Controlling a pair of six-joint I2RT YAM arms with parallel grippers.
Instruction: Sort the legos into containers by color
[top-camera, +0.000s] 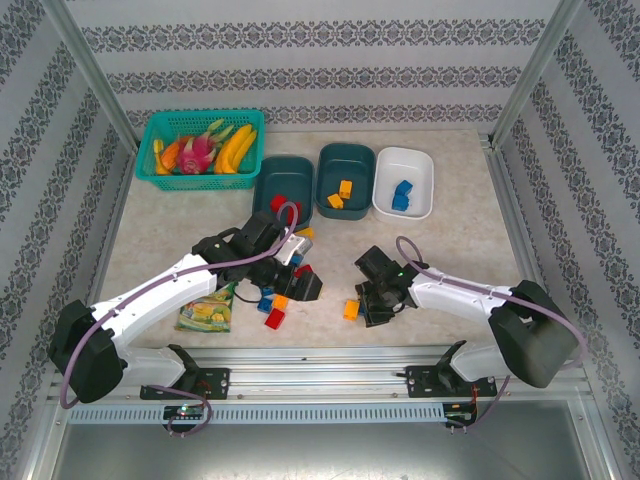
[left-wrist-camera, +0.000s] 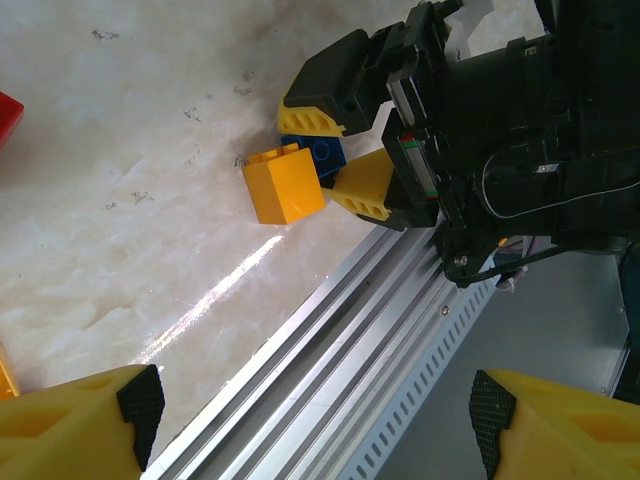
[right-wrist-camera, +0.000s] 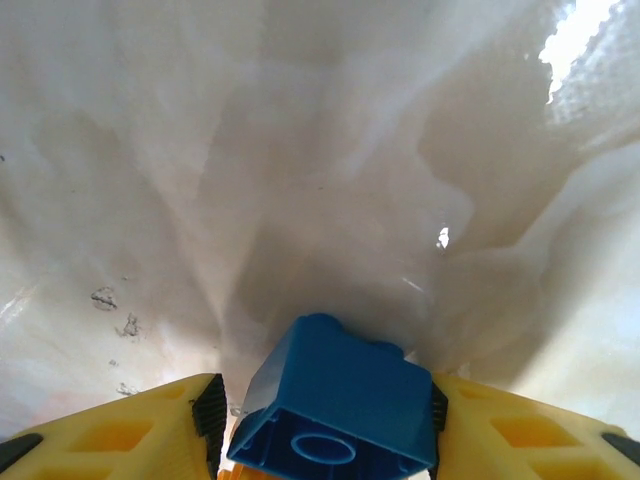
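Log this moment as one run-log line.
step: grasp | right gripper: jaws closing on blue lego | left gripper: jaws open, empty | orange-yellow lego: loose beside blue one

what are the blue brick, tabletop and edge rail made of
Blue brick: moulded plastic, smooth, hollow underside. Tabletop: glossy marble look, streak of glare; stone or laminate, unclear. Rail: likely aluminium, silvery, grooved, slotted.

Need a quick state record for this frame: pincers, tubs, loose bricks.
left pincer: open, empty
right pincer: closing on blue brick, orange-yellow brick beside it
left teal tub: red brick inside
middle teal tub: orange-yellow bricks
white tub: blue bricks
loose bricks: red, blue, orange-yellow mix by left pincer
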